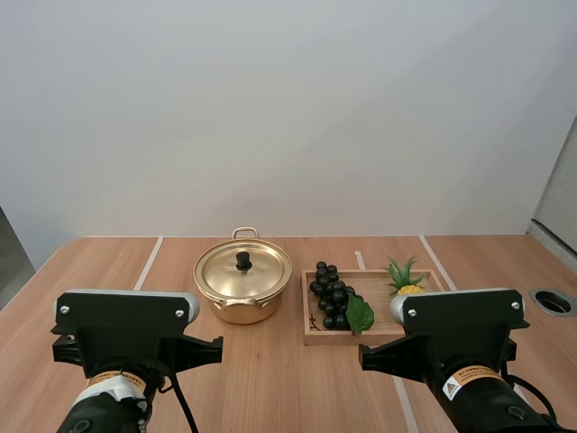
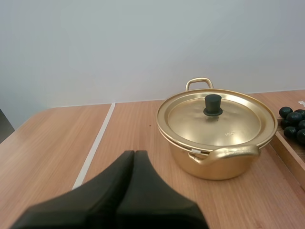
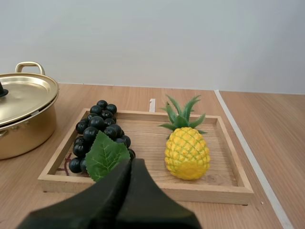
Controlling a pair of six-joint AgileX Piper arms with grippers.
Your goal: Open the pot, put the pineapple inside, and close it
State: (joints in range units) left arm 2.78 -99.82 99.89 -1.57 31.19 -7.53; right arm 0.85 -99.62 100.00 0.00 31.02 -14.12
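A gold pot stands on the table with its lid on, a black knob at the lid's middle. To its right a small yellow pineapple lies on its side in a wooden tray. My left gripper is shut on nothing, short of the pot. My right gripper is also shut and empty, just before the tray's near rim.
A bunch of dark grapes with a green leaf lies in the tray's left half. White lines run across the tabletop. A round hole sits near the table's right edge.
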